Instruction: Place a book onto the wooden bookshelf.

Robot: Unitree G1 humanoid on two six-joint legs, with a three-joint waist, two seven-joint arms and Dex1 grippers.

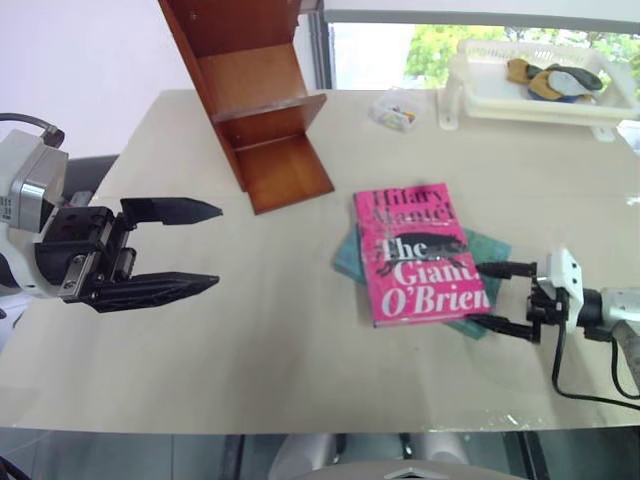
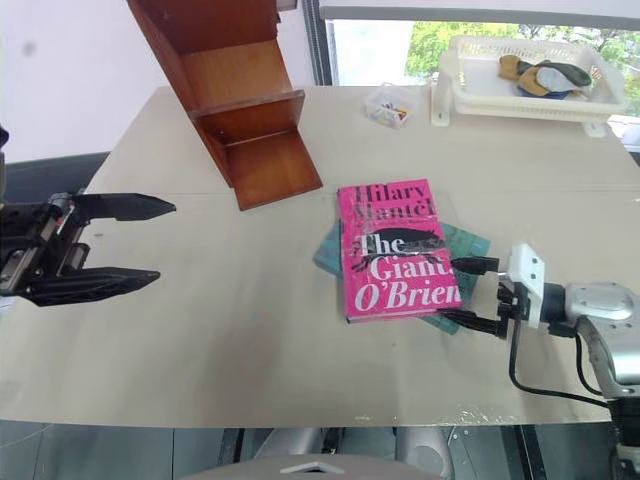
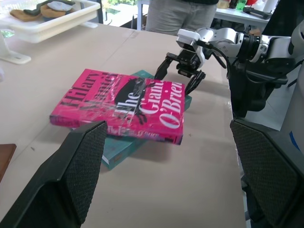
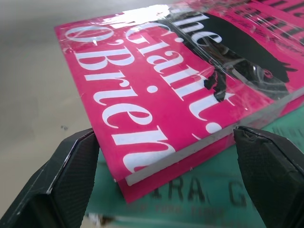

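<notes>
The bright pink book [image 1: 415, 255] lies face up on the table, resting on a teal-green book [image 1: 346, 256]. My right gripper [image 1: 476, 296] is open at the pink book's near right corner, one finger on each side of that corner. In the right wrist view the book's corner [image 4: 156, 90] lies between the two fingers [image 4: 71, 166], without visible contact. My left gripper [image 1: 216, 246] hangs open and empty above the table's left side, pointing toward the book. The wooden bookshelf [image 1: 265, 110] stands at the back left, its shelves bare.
A white basket tray [image 1: 530, 90] with a few items stands at the back right, and a small clear box [image 1: 393, 110] sits left of it. A person [image 3: 175, 14] stands beyond the table's right side. Bare tabletop [image 1: 250, 350] lies between my left gripper and the books.
</notes>
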